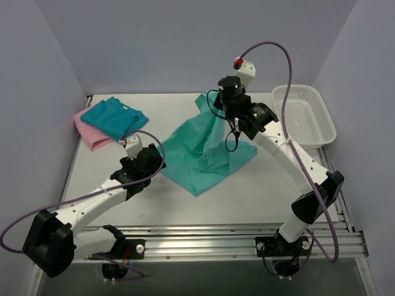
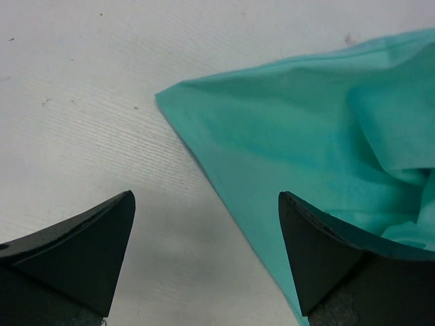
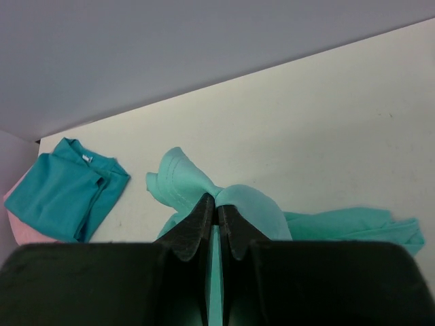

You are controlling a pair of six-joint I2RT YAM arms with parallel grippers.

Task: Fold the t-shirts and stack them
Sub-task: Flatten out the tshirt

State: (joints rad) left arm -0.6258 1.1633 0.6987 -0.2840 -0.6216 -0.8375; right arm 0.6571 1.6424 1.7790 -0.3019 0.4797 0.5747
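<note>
The light sea-green t-shirt (image 1: 200,151) lies partly spread at the table's middle, its far part lifted into a peak. My right gripper (image 1: 223,111) is shut on that bunched far edge (image 3: 180,180) and holds it above the table. My left gripper (image 1: 154,163) is open and low over the table at the shirt's near-left corner (image 2: 204,115), one finger over bare table, the other over cloth. The folded teal-blue t-shirt (image 1: 114,117) with a white neck label lies on the pink t-shirt (image 1: 91,137) at the far left; both show in the right wrist view (image 3: 64,193).
A white plastic mesh basket (image 1: 305,114) stands at the far right by the wall. Grey walls close the table on three sides. A metal rail (image 1: 203,240) runs along the near edge between the arm bases.
</note>
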